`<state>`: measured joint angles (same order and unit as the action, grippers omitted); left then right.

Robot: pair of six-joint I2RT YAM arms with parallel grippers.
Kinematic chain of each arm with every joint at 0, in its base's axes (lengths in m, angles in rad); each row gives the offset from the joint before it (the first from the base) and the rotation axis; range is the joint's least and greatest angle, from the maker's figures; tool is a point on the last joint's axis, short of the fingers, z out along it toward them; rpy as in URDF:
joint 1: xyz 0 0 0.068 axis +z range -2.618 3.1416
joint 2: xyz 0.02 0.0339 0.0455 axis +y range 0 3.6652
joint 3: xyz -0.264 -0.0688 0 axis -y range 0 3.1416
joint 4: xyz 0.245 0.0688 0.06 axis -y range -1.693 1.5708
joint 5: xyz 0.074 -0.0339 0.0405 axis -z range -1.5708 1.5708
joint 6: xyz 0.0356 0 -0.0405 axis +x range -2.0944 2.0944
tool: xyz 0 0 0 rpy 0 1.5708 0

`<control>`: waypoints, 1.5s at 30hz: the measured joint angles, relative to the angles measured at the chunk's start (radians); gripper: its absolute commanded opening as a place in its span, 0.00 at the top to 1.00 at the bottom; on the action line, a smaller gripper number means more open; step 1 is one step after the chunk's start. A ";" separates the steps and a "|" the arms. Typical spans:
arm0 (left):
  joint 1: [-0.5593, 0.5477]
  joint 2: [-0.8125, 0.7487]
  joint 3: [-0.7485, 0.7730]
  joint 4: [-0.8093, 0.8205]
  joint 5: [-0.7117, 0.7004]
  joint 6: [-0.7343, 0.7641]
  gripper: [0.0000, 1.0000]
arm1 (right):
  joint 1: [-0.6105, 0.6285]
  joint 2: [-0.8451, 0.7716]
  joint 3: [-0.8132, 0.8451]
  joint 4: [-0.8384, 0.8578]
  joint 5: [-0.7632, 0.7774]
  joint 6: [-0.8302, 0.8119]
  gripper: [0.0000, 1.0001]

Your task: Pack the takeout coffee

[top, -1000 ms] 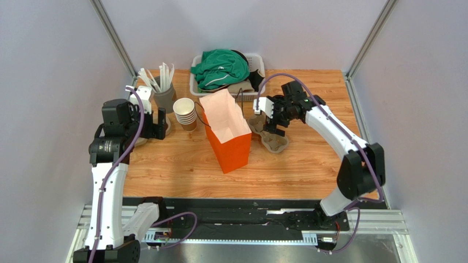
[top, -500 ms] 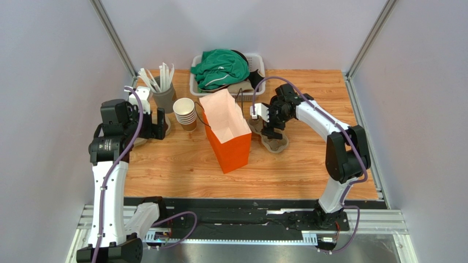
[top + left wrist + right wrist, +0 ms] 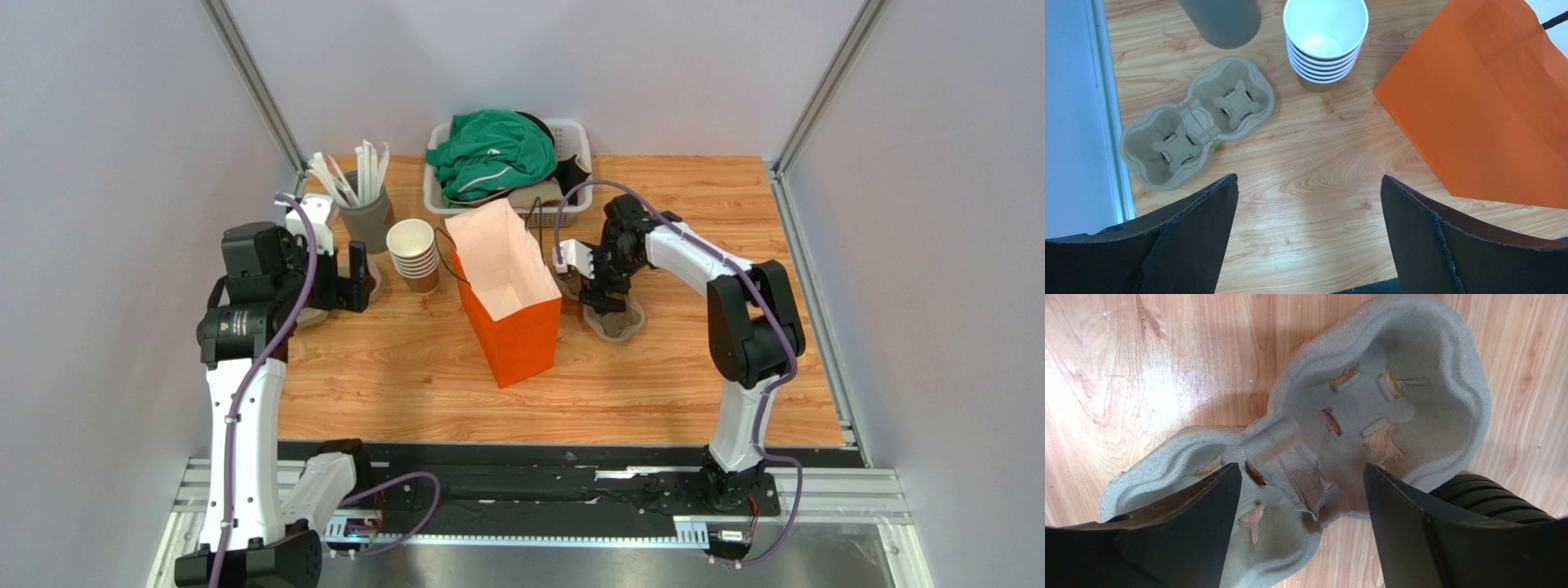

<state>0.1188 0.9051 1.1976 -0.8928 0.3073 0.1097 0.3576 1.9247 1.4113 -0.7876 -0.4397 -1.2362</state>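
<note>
The takeout coffee is out of view in every frame. An open orange paper bag (image 3: 509,300) stands upright mid-table; its side shows in the left wrist view (image 3: 1493,116). My right gripper (image 3: 597,292) is low over a grey pulp cup carrier (image 3: 1389,416) just right of the bag. It (image 3: 1301,471) is open, its fingers straddling the carrier's torn middle ridge with nothing clamped. My left gripper (image 3: 1309,179) hangs open over bare wood. A second carrier (image 3: 1198,119) lies ahead of it to the left.
A stack of lidless paper cups (image 3: 413,251) stands left of the bag. A grey holder of stirrers (image 3: 364,208) is behind it. A white basket with green cloth (image 3: 491,153) sits at the back. Stacked black lids (image 3: 1484,493) touch the right carrier's edge.
The right arm has lowered its gripper onto the carrier beside the bag. The left arm has barely moved.
</note>
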 measured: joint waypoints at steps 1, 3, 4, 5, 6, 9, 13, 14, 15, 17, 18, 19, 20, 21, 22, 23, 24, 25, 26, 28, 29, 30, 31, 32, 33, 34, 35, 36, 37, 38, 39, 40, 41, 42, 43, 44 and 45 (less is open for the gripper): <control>0.002 0.002 0.000 0.000 0.000 0.000 0.05 | 0.001 0.001 0.000 0.000 0.001 0.000 0.29; 0.003 0.003 0.000 0.000 0.002 0.000 0.05 | 0.004 0.002 0.000 -0.002 0.001 0.000 0.31; 0.004 0.005 0.000 0.000 0.003 0.000 0.05 | 0.005 0.002 0.000 -0.003 0.002 0.001 0.33; 0.005 0.007 0.000 0.000 0.004 0.000 0.05 | 0.007 0.002 0.000 -0.005 0.002 0.001 0.35; 0.006 0.009 0.000 0.000 0.005 0.000 0.05 | 0.008 0.002 0.000 -0.007 0.002 0.001 0.37; 0.007 0.014 0.000 0.000 0.007 -0.002 0.05 | 0.013 0.002 0.001 -0.019 0.003 0.006 0.38; 0.008 0.014 0.000 0.000 0.011 -0.003 0.05 | 0.015 0.006 0.002 -0.030 0.002 0.015 0.40; 0.009 0.014 0.000 0.000 0.013 -0.003 0.05 | 0.015 0.006 0.002 -0.032 0.002 0.017 0.41; 0.009 0.014 0.000 0.000 0.014 -0.003 0.05 | 0.015 0.006 0.002 -0.032 0.003 0.018 0.43; 0.010 0.014 0.000 0.000 0.018 -0.003 0.05 | 0.019 0.006 0.002 -0.032 0.003 0.024 0.46; 0.012 0.013 0.000 0.000 0.021 -0.003 0.05 | 0.019 0.006 0.002 -0.032 0.005 0.027 0.48; 0.013 0.013 0.000 0.000 0.023 -0.003 0.05 | 0.020 0.006 0.002 -0.032 0.008 0.032 0.49; 0.014 0.012 0.000 0.000 0.024 -0.003 0.05 | 0.021 0.009 0.002 -0.032 0.012 0.035 0.52; 0.014 0.012 0.000 0.000 0.025 -0.003 0.05 | 0.022 0.012 0.003 -0.033 0.014 0.041 0.60; 0.015 0.012 0.000 0.000 0.025 -0.003 0.05 | 0.023 0.015 0.005 -0.034 0.017 0.047 0.60; 0.015 0.012 0.000 0.000 0.026 -0.003 0.05 | 0.024 0.017 0.008 -0.037 0.020 0.053 0.60; 0.015 0.012 0.000 0.000 0.028 -0.003 0.05 | 0.026 0.019 0.012 -0.036 0.024 0.061 0.59; 0.016 0.012 0.000 0.000 0.029 -0.003 0.05 | 0.027 0.019 0.016 -0.037 0.031 0.072 0.59; 0.016 0.012 0.000 0.000 0.030 -0.003 0.05 | 0.028 0.019 0.016 -0.037 0.037 0.084 0.59; 0.016 0.012 0.000 0.000 0.032 -0.003 0.05 | 0.028 0.019 0.016 -0.038 0.046 0.105 0.58; 0.016 0.012 0.000 0.000 0.032 -0.003 0.05 | 0.028 0.018 0.014 -0.035 0.050 0.117 0.58; 0.016 0.012 0.000 0.000 0.032 -0.003 0.05 | 0.028 0.012 0.008 -0.031 0.054 0.130 0.58; 0.016 0.012 0.000 0.000 0.032 -0.003 0.05 | 0.028 0.001 -0.005 -0.026 0.059 0.148 0.58; 0.016 0.012 0.000 0.000 0.033 -0.003 0.05 | 0.028 -0.010 -0.017 -0.022 0.064 0.161 0.58; 0.017 0.012 0.000 0.000 0.034 -0.003 0.05 | 0.028 -0.027 -0.038 -0.016 0.068 0.177 0.59; 0.017 0.012 0.000 0.000 0.035 -0.003 0.05 | 0.028 -0.044 -0.056 -0.016 0.072 0.193 0.59; 0.017 0.012 0.000 0.000 0.035 -0.003 0.05 | 0.028 -0.059 -0.072 -0.015 0.075 0.203 0.59; 0.017 0.012 0.000 0.000 0.036 -0.003 0.05 | 0.028 -0.080 -0.097 -0.010 0.075 0.216 0.59; 0.017 0.012 0.000 0.000 0.039 -0.003 0.05 | 0.028 -0.098 -0.118 -0.006 0.076 0.226 0.59; 0.017 0.012 0.000 0.000 0.040 -0.003 0.05 | 0.028 -0.111 -0.137 -0.003 0.076 0.234 0.60; 0.017 0.012 0.000 0.000 0.041 -0.003 0.05 | 0.028 -0.127 -0.158 0.004 0.076 0.243 0.60; 0.018 0.012 0.000 0.000 0.043 -0.003 0.05 | 0.028 -0.142 -0.178 0.004 0.076 0.251 0.61; 0.018 0.011 0.000 0.000 0.043 -0.003 0.05 | 0.028 -0.153 -0.195 0.005 0.077 0.260 0.61; 0.019 0.010 0.000 0.000 0.045 -0.003 0.05 | 0.028 -0.161 -0.207 0.006 0.078 0.266 0.62; 0.019 0.008 0.000 0.000 0.047 -0.003 0.05 | 0.028 -0.171 -0.221 0.013 0.080 0.275 0.62; 0.019 0.006 0.000 0.000 0.047 -0.004 0.05 | 0.028 -0.180 -0.234 0.018 0.084 0.284 0.63; 0.020 0.003 0.000 0.000 0.048 -0.003 0.05 | 0.028 -0.189 -0.246 0.026 0.089 0.293 0.63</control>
<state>0.1387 0.9081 1.1976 -0.8932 0.3553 0.1062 0.3859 1.7359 1.1648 -0.7620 -0.3504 -0.9436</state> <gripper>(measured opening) 0.947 0.386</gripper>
